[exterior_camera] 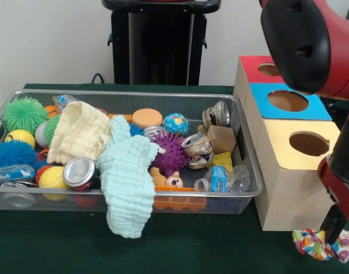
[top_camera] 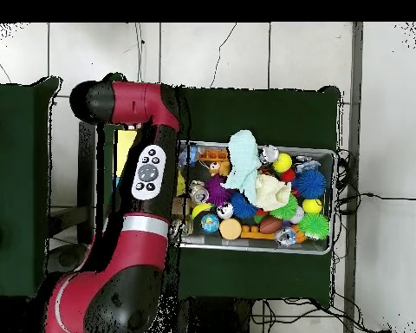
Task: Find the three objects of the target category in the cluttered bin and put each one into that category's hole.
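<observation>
1. Nearest the camera, at the bench's (exterior_camera: 60, 245) front corner, the end effector (exterior_camera: 332, 228) pinches a multicoloured cloth (exterior_camera: 323, 244); I think the cloth hangs just above the bench, though the gap is hard to read. It sits below and in front of the boxes, so a lift could snag or drop it.
2. Just behind, the yellow-topped box's hole (exterior_camera: 309, 143) is narrow; a loose cloth may drape over its rim.
3. Beyond the boxes' side, a pale green cloth (exterior_camera: 127, 182) overhangs the wire bin (exterior_camera: 231, 201) and a cream cloth (exterior_camera: 80, 132) lies inside; pulling either might drag cans or balls out.
</observation>
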Controlling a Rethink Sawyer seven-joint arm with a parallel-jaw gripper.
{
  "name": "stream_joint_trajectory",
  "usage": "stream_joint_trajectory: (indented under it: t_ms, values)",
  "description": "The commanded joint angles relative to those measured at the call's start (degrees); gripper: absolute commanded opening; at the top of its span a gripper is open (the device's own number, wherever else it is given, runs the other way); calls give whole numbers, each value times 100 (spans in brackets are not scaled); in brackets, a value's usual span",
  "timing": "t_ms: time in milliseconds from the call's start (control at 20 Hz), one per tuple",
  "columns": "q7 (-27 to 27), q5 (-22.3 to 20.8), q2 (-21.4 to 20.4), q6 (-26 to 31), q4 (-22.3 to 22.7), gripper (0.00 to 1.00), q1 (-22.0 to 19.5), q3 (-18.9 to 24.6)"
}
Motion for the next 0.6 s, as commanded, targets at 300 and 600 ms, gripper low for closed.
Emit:
stream_joint_trajectory:
  t_ms: [300, 600]
  values:
    - [-132, -242, -980, 988, 710, 0, 1, 346]
    - [-219, -328, -1292, 1069, 928, 0, 59, 369]
